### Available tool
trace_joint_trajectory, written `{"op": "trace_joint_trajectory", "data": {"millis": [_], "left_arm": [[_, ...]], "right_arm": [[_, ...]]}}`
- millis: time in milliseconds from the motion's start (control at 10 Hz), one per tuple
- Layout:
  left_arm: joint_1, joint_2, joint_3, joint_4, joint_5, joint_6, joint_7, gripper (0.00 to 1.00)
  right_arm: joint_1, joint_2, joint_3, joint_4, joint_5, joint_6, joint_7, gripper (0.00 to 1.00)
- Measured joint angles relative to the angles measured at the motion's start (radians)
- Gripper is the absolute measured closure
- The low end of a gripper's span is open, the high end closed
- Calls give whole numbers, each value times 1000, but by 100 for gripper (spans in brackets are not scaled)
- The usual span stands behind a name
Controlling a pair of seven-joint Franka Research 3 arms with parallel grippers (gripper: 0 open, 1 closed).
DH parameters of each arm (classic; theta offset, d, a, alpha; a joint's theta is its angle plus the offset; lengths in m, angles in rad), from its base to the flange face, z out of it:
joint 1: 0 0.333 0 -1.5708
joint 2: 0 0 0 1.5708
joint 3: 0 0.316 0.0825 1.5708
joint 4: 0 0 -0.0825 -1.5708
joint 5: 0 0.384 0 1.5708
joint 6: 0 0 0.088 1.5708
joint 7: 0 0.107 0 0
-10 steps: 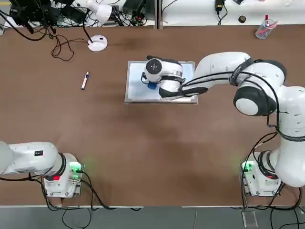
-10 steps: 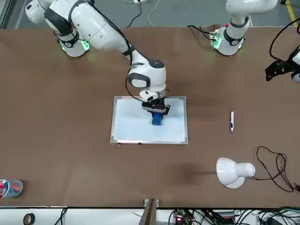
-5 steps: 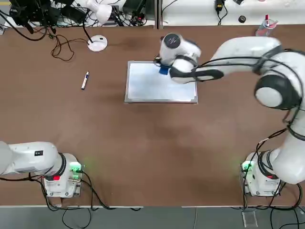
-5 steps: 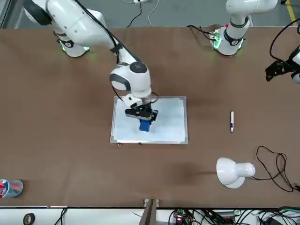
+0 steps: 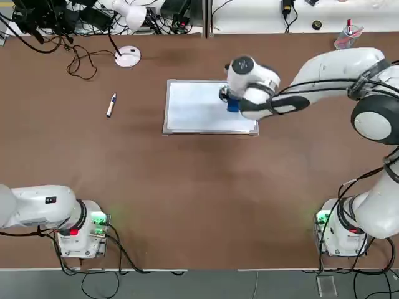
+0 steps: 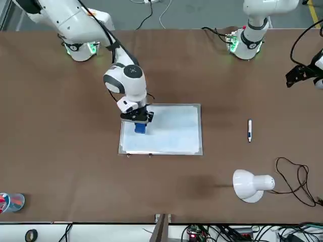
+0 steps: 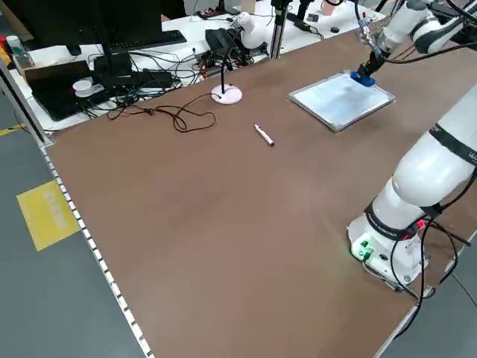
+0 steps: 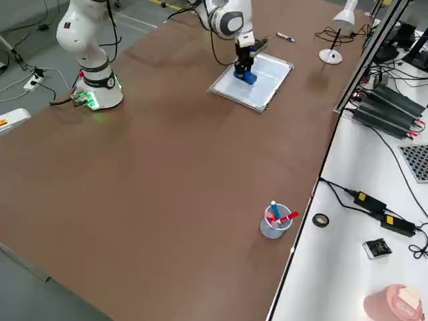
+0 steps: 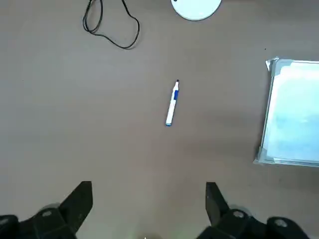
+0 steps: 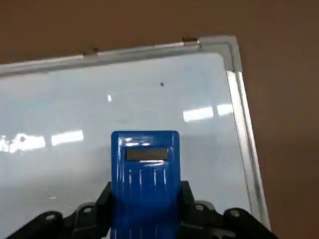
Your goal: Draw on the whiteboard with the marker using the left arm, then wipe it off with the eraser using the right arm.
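A broad brown table (image 5: 187, 187) is filling the room in front of me, with a cluttered bench of cables and gear running along its far edge. The whiteboard (image 5: 199, 112) is lying flat toward the far middle of the table, its surface looking clean. The right gripper (image 6: 140, 122) is reaching out over the board's right-hand portion, pointing down, its fingers clamping tight on the eraser (image 6: 140, 128). The bright blue block is sticking out below the fingertips and appears to be sitting against the board's surface, near its right edge and inside the frame; from the wrist camera the eraser (image 10: 145, 184) is filling the gap between the two fingers, with the board's corner beyond it. The marker (image 5: 111, 104) is lying on the bare table well to the left of the whiteboard, apart from both arms. The left gripper (image 9: 145, 209) is hanging above the table on the near left, its fingers spread wide and gripping nothing, looking down at the marker (image 9: 171, 103). A white desk lamp (image 5: 128, 37) is standing at the far left, and a clear cup of pens (image 5: 345, 36) is sitting at the far right corner.
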Motion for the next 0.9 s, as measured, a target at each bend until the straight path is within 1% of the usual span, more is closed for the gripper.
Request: {"op": "trace_joint_trajectory", "data": {"millis": [200, 500, 700, 900], "left_arm": [[0, 0, 0, 0, 0, 0, 0, 0], [0, 0, 0, 0, 0, 0, 0, 0], [0, 0, 1, 0, 0, 0, 0, 0], [1, 0, 1, 0, 0, 0, 0, 0]], "right_arm": [[0, 35, 0, -10, -18, 22, 4, 45], [3, 37, 2, -7, -54, 16, 39, 45], [16, 56, 3, 20, -95, 10, 95, 45], [42, 95, 2, 79, -154, -4, 182, 45]]}}
